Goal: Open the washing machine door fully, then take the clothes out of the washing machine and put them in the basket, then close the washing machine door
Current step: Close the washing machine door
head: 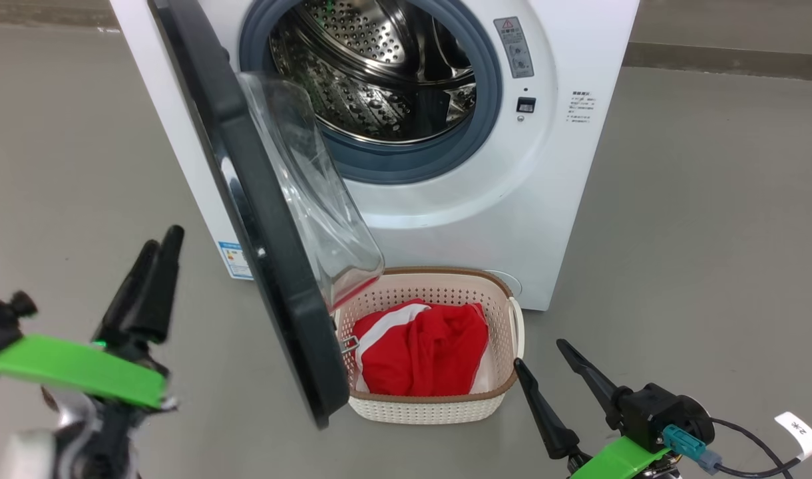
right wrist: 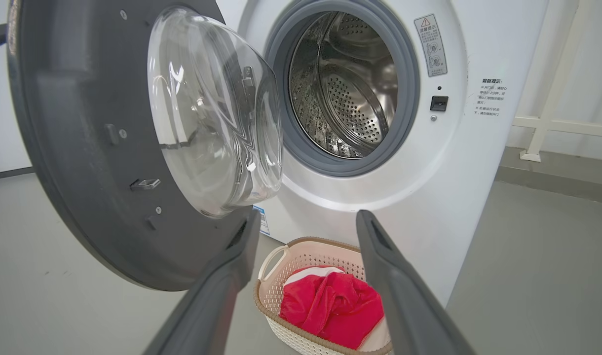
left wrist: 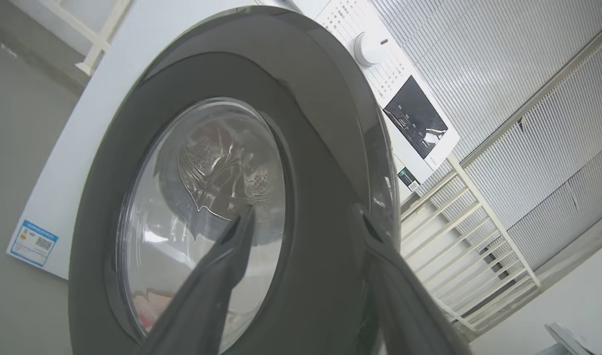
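Washing machine (head: 512, 219): a white front-loader on the grey floor (head: 712, 233). The left wrist view looks up it to a white dial (left wrist: 370, 49) and a dark display panel (left wrist: 414, 118); the head view's frame ends lower, at the opening.
Door (head: 259, 219): stands open on the machine's left side. The head view sees it nearly edge-on. The right wrist view sees its matt grey inner face, with the bulging clear window (right wrist: 212, 113) and a small metal latch hook (right wrist: 144, 184). The left wrist view sees its glossy dark outer face.
Drum (right wrist: 350, 88): perforated steel, ringed by a grey gasket (right wrist: 281, 98).
Basket (head: 439, 406): cream perforated plastic with a brown rim, on the floor just before the machine. In the head view the door's lower edge overlaps its left side.
Clothes (head: 426, 359): bright red fabric with a white stripe, heaped inside the basket.
Left gripper (head: 163, 237): left of the door, facing its outer face. Its own wrist view shows the fingers spread, one tip over the window's lower part and the other over the rim; whether they touch it cannot be told.
Right gripper (head: 539, 352): jaws spread and holding nothing, low at the basket's right and apart from it. In its wrist view the basket and clothes lie between the fingers.
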